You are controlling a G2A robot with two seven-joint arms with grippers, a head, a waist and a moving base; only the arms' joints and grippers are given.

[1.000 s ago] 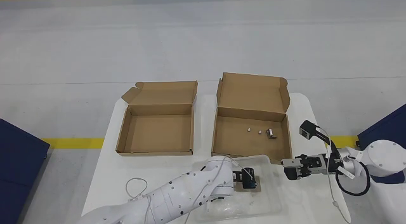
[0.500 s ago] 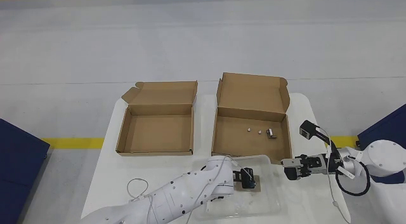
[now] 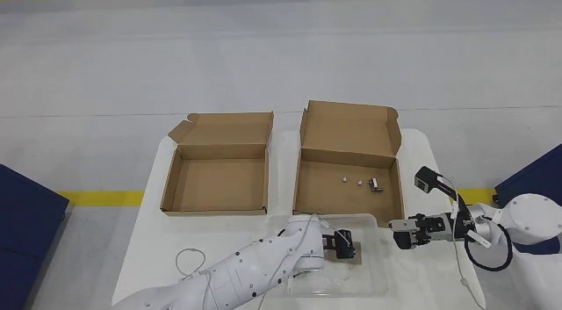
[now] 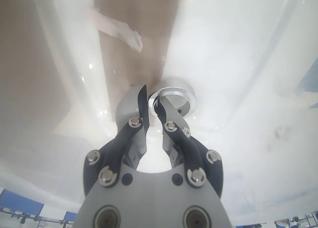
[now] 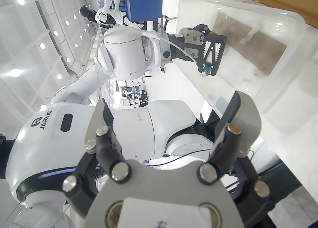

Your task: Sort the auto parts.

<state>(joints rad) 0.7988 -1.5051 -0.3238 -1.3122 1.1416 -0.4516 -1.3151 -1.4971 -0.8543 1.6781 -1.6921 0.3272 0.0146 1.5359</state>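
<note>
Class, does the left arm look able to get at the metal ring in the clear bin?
Likely yes: the left gripper has its fingers on the metal ring inside the clear bin; nothing intervenes.

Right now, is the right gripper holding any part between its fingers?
No: the right gripper is open beside the clear bin, with nothing between its fingers.

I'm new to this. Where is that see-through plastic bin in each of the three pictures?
Top view: clear bin low in the picture, below the right-hand cardboard box.
Left wrist view: clear bin all around the left tool, as pale floor and walls.
Right wrist view: clear bin beyond the open right tool.
Shared landmark: the left tool, pinching a metal ring inside the bin.
</note>
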